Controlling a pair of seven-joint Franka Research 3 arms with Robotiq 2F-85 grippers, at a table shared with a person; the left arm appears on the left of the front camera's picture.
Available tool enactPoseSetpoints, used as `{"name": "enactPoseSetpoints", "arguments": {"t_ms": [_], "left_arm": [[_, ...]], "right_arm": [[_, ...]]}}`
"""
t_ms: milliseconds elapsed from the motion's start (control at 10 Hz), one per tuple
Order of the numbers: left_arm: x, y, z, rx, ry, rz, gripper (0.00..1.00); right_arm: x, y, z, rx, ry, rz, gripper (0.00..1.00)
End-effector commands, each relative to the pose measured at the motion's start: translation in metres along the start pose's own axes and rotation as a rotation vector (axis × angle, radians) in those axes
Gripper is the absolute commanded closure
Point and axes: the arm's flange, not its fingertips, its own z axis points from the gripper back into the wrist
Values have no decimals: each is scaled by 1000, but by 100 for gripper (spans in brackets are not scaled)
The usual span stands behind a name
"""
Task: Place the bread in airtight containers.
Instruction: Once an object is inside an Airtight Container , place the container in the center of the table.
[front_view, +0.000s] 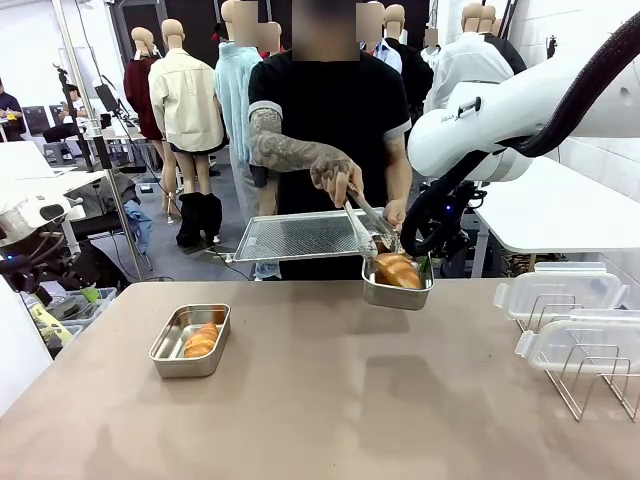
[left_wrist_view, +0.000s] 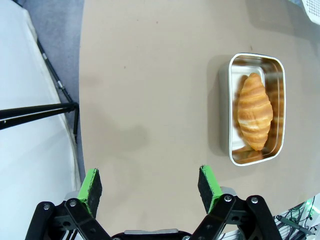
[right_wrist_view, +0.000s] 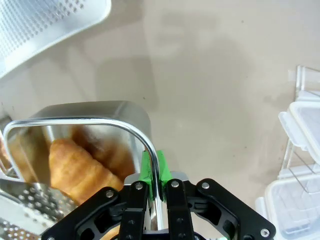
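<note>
Meanwhile, across the broad tan table (front_view: 330, 420), the robot's white right arm (front_view: 490, 130) reaches toward the person at the far side, apparently so bread can be loaded without being carried far. The person holds a perforated tray (front_view: 300, 237) at waist height and, with one hand (front_view: 330, 172), works tongs (front_view: 365, 215) over a raised tin (front_view: 395, 296) held clear of the table. The right gripper (right_wrist_view: 154, 165) is pinched tight on that tin's rim and presents it level, like a serving dish. A croissant (front_view: 398, 270) lies inside. A second tin (left_wrist_view: 233, 115) rests on the table to the robot's left, already carrying its own croissant (left_wrist_view: 255, 111). Beside it, the left gripper (left_wrist_view: 150, 182) hangs over bare tabletop, wrist pointing down, green pads (left_wrist_view: 91, 184) spread wide and grasping nothing. Clear lids (front_view: 560, 295) sit on a wire rack (front_view: 590, 385) at right, so sealing is not yet done.
</note>
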Motion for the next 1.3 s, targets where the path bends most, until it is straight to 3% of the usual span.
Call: {"name": "enactPoseSetpoints", "arguments": {"t_ms": [0,1200], "left_arm": [[-4,0,1,15,-2,11,0],[-4,0,1,15,-2,11,0]], "right_arm": [[-3,-1,2,3,-12,13,100],[-3,-1,2,3,-12,13,100]]}}
